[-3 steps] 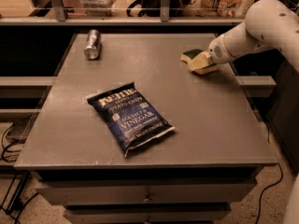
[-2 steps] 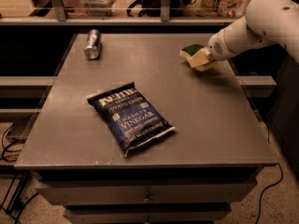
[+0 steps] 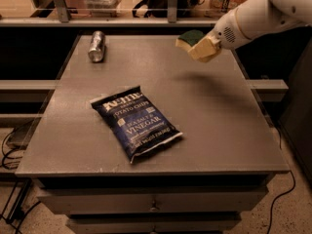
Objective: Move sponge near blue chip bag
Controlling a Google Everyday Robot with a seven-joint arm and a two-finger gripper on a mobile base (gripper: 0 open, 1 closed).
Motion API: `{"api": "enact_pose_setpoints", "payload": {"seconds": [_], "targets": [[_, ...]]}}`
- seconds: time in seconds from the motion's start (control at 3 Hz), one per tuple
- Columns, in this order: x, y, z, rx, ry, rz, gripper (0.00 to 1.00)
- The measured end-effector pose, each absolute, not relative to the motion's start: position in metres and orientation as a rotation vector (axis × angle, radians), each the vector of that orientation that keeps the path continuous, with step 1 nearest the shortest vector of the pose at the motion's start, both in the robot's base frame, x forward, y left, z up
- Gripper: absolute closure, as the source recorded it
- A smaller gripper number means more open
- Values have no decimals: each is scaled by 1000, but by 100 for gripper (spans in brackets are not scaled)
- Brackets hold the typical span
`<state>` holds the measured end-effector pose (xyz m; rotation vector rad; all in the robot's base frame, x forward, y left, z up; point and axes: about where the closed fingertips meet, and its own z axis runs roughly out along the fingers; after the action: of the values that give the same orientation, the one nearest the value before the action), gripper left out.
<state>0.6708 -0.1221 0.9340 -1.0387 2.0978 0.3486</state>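
Observation:
The sponge (image 3: 189, 36), pale yellow with a dark green top, is held in the air above the back right part of the grey table (image 3: 219, 111). My gripper (image 3: 200, 47) is shut on it, with the cream-yellow fingers (image 3: 205, 48) clamped on its right side; the white arm comes in from the upper right. The blue chip bag (image 3: 136, 121) lies flat near the middle-front of the table, well to the left and in front of the sponge.
A small silver can (image 3: 96, 46) lies on its side at the back left of the table. A shelf and rail run behind the table. Drawers sit under the table's front edge. Cables lie on the floor at the left and right.
The gripper has lifted the sponge off the table's back right corner and carried it up and slightly left; its shadow now falls on the tabletop below.

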Motion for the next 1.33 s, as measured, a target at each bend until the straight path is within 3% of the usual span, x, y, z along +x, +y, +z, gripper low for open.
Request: {"api": "enact_pose_setpoints", "payload": {"seconds": [1.0,1.33], "targets": [[624,-67,913,-1346,2035,330,100],[592,-47,893,-1449,2018,384,84]]}}
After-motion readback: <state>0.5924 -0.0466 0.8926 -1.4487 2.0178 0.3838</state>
